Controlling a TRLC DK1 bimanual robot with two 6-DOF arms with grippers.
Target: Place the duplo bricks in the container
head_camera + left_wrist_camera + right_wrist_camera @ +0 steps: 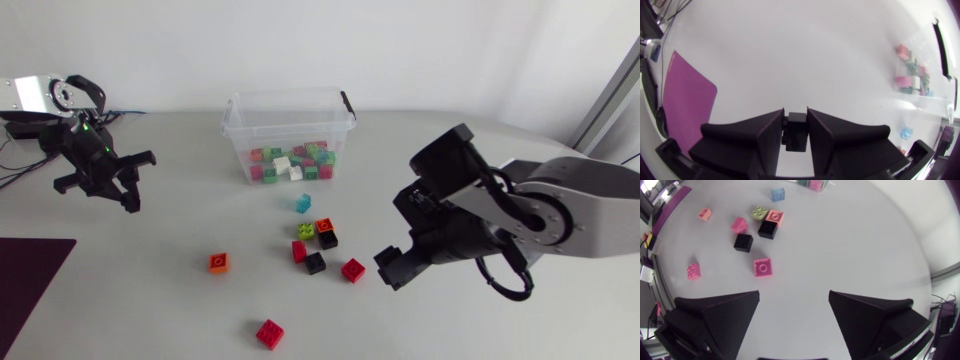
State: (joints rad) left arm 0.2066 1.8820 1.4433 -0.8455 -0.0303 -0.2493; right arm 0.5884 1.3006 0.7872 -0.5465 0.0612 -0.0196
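Note:
My left gripper (796, 120) is shut on a small black brick (796, 136), pinched between both fingers. In the head view this gripper (100, 185) hangs at the table's left, far from the clear container (290, 110), which holds several coloured bricks. Loose bricks lie in front of the container: a cyan one (303, 203), a green one (306, 231), an orange one (324, 226), two black ones (328, 239) (315, 263) and red ones (352, 270) (269, 333). My right gripper (395, 265) stands open just right of the nearest red brick (762, 266), with nothing between its fingers.
A lone orange brick (219, 262) lies left of the cluster. A purple mat (30, 280) covers the table's front left corner. The container's black handle (347, 104) sits at its right rim.

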